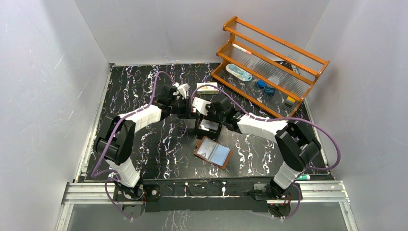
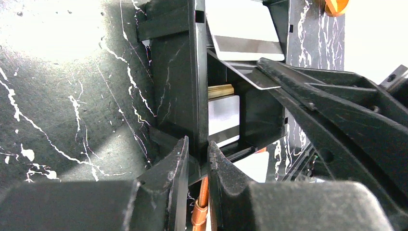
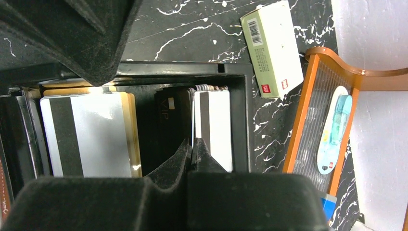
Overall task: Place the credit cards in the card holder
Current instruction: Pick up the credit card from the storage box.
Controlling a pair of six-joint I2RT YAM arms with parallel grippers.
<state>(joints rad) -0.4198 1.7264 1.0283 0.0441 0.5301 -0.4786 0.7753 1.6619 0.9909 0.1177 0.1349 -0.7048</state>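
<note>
Several credit cards stand in stacks inside a black tray [image 1: 197, 131]. In the right wrist view there is a white, black-striped stack [image 3: 86, 134] on the left and another [image 3: 215, 122] on the right. My right gripper [image 3: 192, 145] is shut on the edge of a white card of the right stack. It also shows in the top view [image 1: 209, 117]. My left gripper [image 2: 197, 150] is shut on the tray's wall [image 2: 180, 72] and shows in the top view [image 1: 191, 114]. The brown card holder [image 1: 213, 153] lies open on the table in front of the tray, apart from both grippers.
A white-and-green carton [image 3: 273, 48] lies behind the tray; it also shows in the top view [image 1: 207, 88]. An orange wooden rack [image 1: 269, 67] with small items stands at the back right. Grey walls enclose the black marbled table [image 1: 144, 159].
</note>
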